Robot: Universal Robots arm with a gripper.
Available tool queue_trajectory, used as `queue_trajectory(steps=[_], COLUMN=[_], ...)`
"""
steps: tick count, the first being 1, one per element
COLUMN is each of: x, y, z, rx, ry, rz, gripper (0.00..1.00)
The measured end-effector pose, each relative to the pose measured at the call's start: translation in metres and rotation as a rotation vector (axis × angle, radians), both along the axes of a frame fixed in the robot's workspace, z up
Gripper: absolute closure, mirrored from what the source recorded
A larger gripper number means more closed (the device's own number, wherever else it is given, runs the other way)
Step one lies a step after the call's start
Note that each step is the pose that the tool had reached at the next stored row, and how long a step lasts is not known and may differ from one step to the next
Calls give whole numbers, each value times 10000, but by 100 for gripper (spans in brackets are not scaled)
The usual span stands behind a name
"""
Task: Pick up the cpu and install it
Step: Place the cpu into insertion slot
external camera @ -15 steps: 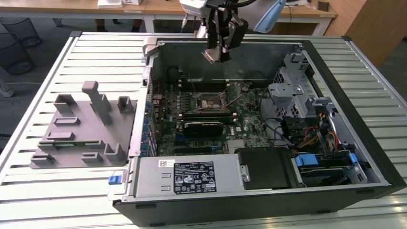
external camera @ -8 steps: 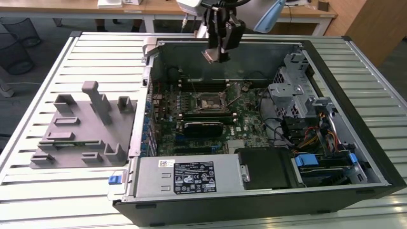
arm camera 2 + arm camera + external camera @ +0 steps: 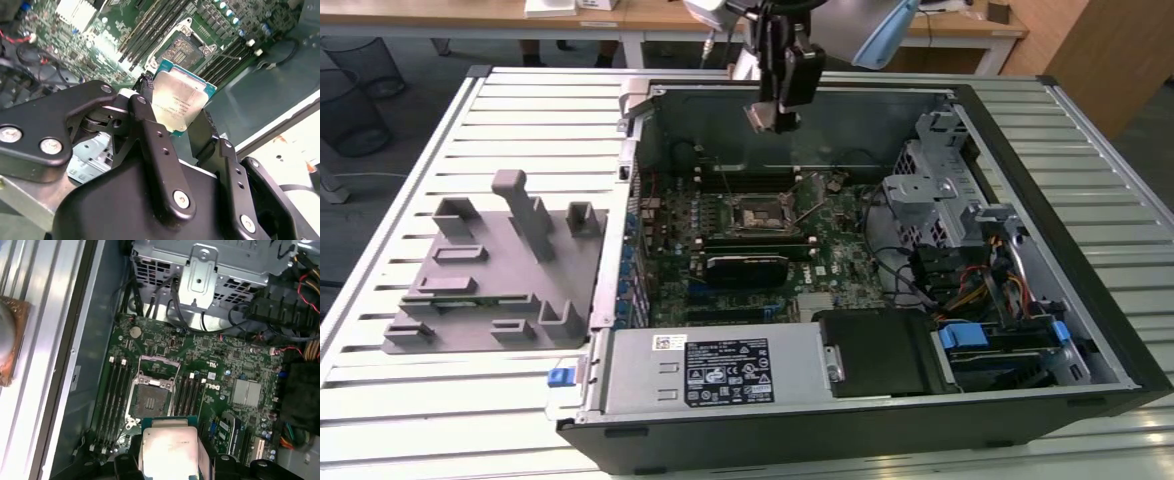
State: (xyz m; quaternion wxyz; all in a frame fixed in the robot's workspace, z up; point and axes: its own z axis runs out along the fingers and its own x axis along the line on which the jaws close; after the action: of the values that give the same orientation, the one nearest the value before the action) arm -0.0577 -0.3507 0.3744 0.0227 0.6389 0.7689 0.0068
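Your jaws are closed partway, pinching the cpu [image 3: 180,97] by two opposite edges. The gripper [image 3: 175,107] has it firmly in hand, and nothing else is between the fingers. I take the edge grip to be deliberate: it keeps the fingers off the flat faces and leaves the corners free, so the chip can be lined up squarely.

The cpu is a small flat square. Its pale silvery metal lid catches the light and carries faint print, and a thin green-blue rim shows around the lid in both wrist views.

In the exterior view you'll find it in the upper centre of the frame, at the tip of the gripper [image 3: 774,115]. There it hangs high over the open computer case [image 3: 1107,330], well apart from the board.

Below it, at the centre of that frame, lies the socket [image 3: 758,213], a silvery metal-framed square. In the first wrist view its cover looks folded back, leaving the contact field bare. That would explain why the chip is carried lid-up and roughly level over it.

Dark memory slots [image 3: 116,397] flank the socket on the green motherboard [image 3: 720,275]. Beyond the case, toward the exterior view's left, the grey fixture [image 3: 494,270] sits on the slatted table [image 3: 400,200].
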Motion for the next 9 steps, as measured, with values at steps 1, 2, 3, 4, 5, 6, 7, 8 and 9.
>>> queue_trajectory(steps=[1,2,3,4,5,6,7,8,9], x=[0,0,0,0,0,0,0,0,0], y=[0,0,0,0,0,1,4,5,6], z=[-1,-3,-4,-6,-6,-6,-6,-8,-9], rx=[0,0,-1,0,-1,-4,-8,-7,-6], ry=[0,0,0,-1,0,1,0,-1,-2], rz=[-179,-360,-539,-720,-896,-1025,-1116,-1220,-1336], gripper=[47,47,47,47,47,47,47,47,47])
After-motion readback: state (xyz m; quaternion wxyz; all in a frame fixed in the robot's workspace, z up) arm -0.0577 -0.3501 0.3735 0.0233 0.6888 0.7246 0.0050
